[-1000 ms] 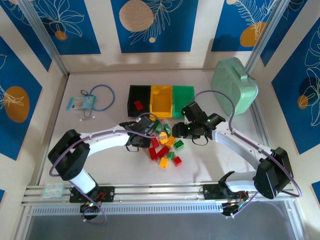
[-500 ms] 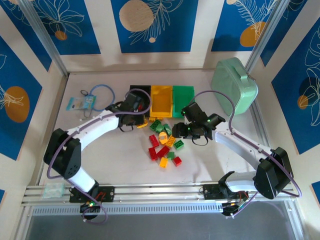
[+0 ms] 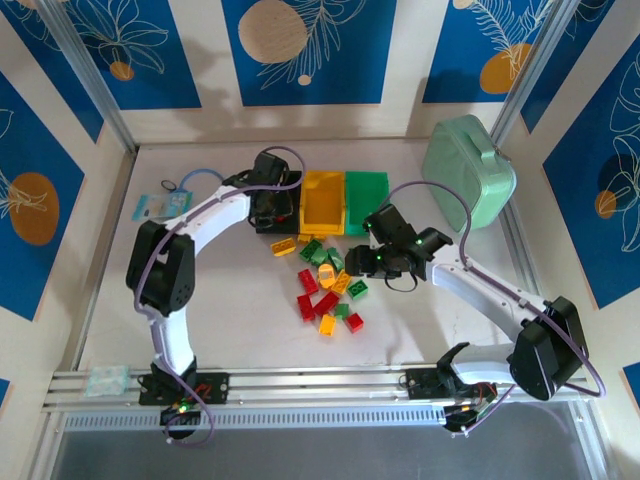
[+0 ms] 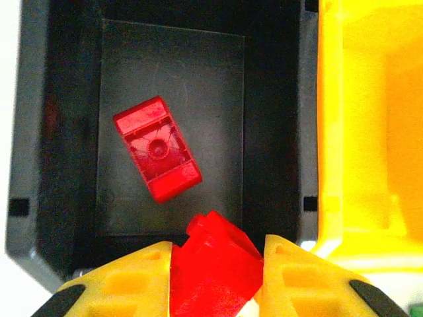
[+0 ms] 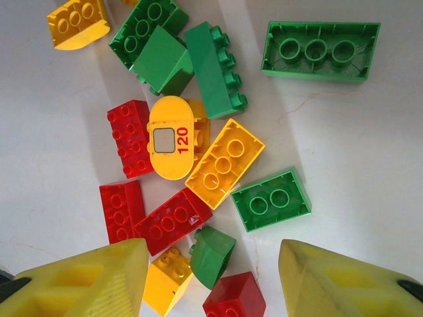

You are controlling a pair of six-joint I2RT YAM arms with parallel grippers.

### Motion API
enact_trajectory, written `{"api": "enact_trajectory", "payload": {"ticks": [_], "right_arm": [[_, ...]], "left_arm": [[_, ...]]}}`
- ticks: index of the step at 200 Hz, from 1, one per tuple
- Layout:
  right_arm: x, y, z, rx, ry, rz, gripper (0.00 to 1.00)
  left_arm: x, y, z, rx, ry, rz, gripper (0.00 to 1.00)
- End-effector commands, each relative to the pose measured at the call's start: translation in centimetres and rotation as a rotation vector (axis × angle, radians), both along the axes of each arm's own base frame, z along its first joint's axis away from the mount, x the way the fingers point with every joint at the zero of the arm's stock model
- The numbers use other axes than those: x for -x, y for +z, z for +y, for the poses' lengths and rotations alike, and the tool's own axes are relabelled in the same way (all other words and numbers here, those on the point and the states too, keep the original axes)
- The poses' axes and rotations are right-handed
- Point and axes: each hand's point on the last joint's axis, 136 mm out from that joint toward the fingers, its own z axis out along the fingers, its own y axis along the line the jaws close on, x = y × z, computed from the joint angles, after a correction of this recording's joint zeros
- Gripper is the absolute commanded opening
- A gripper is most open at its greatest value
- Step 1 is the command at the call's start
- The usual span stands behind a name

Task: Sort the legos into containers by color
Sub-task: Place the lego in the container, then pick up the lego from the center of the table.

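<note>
Item, left end effector (image 4: 218, 247): a second ago it was down at the pile of legos (image 3: 330, 285), close beside the right end effector (image 5: 213, 251); it has since swung away and now hangs over the black bin (image 4: 59, 132); its fingers are closed partway on the held red brick (image 4: 211, 277), which sits between them just above the bin's near wall, not yet let go. Judgement: pick and carry look done, only the release is left; a red piece over the bin that already holds red appears rightly matched.

Item, right end effector: unmoved over that second; fingers spread wide, nothing between them; the pile lies directly beneath it.

Containers, three joined in a row:
- black bin, directly below the left end effector; holds one loose red brick (image 4: 157, 158), lying askew and underside up on the floor
- yellow bin (image 3: 322, 200), adjoining on that end effector's right; no brick made out in it
- green bin (image 3: 366, 193), one further right; likewise none seen

Remaining stock, beneath the right end effector: red, green and yellow-orange pieces, touching or heaped; among them a rounded yellow piece (image 5: 173, 139) marked 120; a lone yellow brick (image 3: 284, 247) lies on the bench (image 3: 200, 300), between the pile and the black bin. Judgement: the sorting is at an early stage; most pieces are still unsorted.
</note>
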Motion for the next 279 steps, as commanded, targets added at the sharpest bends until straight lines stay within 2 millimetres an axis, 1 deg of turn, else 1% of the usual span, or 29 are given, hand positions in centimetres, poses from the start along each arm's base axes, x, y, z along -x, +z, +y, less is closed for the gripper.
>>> {"api": "enact_trajectory", "payload": {"ticks": [1, 14, 21, 34, 45, 77, 100, 118, 134, 153, 180, 201, 220, 246, 279], "right_arm": [[0.9, 0.0, -0.4, -0.007, 0.000, 0.023, 0.55], [0.9, 0.0, -0.4, -0.007, 0.001, 0.025, 0.55], [0.9, 0.0, -0.4, -0.008, 0.001, 0.025, 0.56], [1.0, -0.1, -0.4, -0.008, 0.002, 0.027, 0.56], [0.9, 0.0, -0.4, -0.009, 0.002, 0.025, 0.56], [1.0, 0.1, -0.4, -0.008, 0.004, 0.025, 0.57], [1.0, 0.2, -0.3, -0.009, 0.008, 0.029, 0.57], [1.2, 0.2, -0.3, -0.008, 0.013, 0.034, 0.58], [1.6, 0.2, -0.3, -0.007, 0.021, 0.043, 0.60], [2.4, 0.0, -0.4, 0.006, 0.037, 0.065, 0.62], [4.1, -0.9, -0.2, 0.033, 0.073, 0.112, 0.67], [5.6, -1.9, -0.3, 0.068, 0.087, 0.150, 0.68], [6.3, -2.8, -0.2, 0.074, 0.086, 0.179, 0.68], [6.3, -3.6, 0.0, 0.104, 0.074, 0.199, 0.68], [5.0, -4.7, -0.2, 0.140, 0.024, 0.238, 0.68]], "left_arm": [[-0.9, 0.7, -0.2, 0.006, -0.019, -0.002, 0.31], [-1.2, 0.7, -0.2, 0.003, -0.018, -0.004, 0.35], [-1.3, 0.7, -0.2, -0.001, -0.018, -0.004, 0.40], [-1.3, 1.0, -0.2, -0.004, -0.020, -0.005, 0.53], [-1.1, 1.3, -0.1, -0.001, -0.021, -0.006, 0.58], [-0.3, 3.0, 0.0, 0.031, -0.027, -0.047, 0.62], [0.2, 4.3, 0.3, 0.035, -0.024, -0.065, 0.63], [1.1, 5.1, 0.5, 0.055, -0.026, -0.075, 0.63], [2.2, 5.8, 0.9, 0.074, -0.024, -0.092, 0.63], [3.9, 5.9, 1.7, 0.083, -0.016, -0.095, 0.63], [6.7, 5.2, 3.2, 0.087, 0.004, -0.086, 0.63], [9.2, 4.5, 4.1, 0.103, 0.008, -0.078, 0.63], [11.3, 4.1, 4.7, 0.134, 0.000, -0.090, 0.64], [13.9, 2.9, 5.9, 0.136, 0.005, -0.075, 0.64], [16.6, 1.5, 6.7, 0.158, 0.013, -0.060, 0.65]]}}
